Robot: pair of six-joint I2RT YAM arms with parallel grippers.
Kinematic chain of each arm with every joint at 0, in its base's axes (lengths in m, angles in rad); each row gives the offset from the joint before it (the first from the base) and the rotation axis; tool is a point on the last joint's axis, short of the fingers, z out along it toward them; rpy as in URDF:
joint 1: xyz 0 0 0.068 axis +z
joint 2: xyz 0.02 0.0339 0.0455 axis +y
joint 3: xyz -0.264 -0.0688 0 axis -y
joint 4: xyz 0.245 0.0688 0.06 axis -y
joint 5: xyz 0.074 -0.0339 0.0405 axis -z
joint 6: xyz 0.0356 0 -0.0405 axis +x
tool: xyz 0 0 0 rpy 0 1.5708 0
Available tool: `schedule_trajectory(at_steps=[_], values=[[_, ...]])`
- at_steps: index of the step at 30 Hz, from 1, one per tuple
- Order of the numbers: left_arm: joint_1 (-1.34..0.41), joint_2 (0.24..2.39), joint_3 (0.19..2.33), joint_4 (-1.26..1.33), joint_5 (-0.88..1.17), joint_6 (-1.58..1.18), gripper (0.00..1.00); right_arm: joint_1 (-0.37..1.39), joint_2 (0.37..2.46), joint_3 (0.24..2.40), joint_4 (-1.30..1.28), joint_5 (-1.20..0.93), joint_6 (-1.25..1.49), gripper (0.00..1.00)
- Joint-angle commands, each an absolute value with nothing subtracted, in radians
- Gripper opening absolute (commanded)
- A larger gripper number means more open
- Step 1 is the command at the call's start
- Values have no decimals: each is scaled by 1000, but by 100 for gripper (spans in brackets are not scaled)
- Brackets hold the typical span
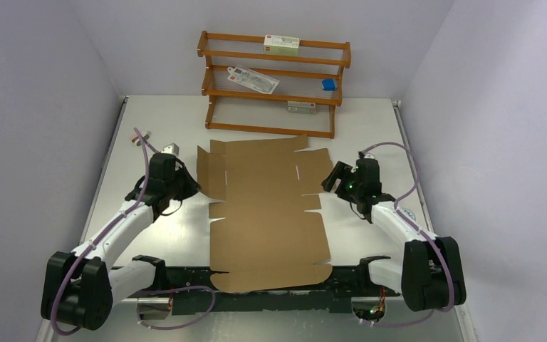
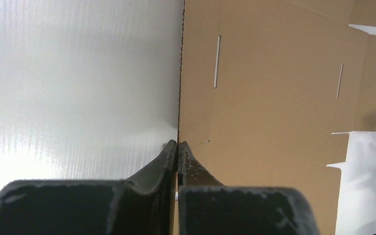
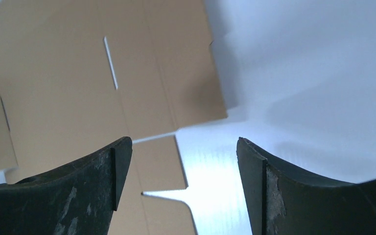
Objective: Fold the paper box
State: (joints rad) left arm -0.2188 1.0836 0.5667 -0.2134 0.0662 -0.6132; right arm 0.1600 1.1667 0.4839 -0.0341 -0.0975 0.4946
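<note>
The paper box (image 1: 267,214) is clamped at its left edge by the left claw (image 2: 177,145), probably for lifting that flap; the right claw (image 3: 182,147) is spread apart beside the box's opposite flap.

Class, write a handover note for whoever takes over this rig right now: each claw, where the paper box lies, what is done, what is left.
Left claw: shut on the left edge of the paper box.
Right claw: open, empty, at the sheet's right edge.
Box: lying flat on the table, between the arms.
Done: left edge gripped; no flap folded yet.
Left: all the folding.
</note>
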Motion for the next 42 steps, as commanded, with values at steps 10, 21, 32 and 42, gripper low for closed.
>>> schedule_trajectory(at_steps=[10, 21, 32, 42], values=[[-212, 1092, 594, -190, 141, -612, 5, 43, 1420, 488, 304, -243, 618, 79], [-210, 1119, 560, -178, 124, -619, 10, 36, 1521, 496, 412, -378, 666, 32], [-210, 1080, 562, -247, 77, -615, 54, 18, 1395, 557, 323, -437, 738, 0], [-210, 1020, 474, -255, 189, -635, 72, 4, 1345, 619, 252, -490, 811, 0]])
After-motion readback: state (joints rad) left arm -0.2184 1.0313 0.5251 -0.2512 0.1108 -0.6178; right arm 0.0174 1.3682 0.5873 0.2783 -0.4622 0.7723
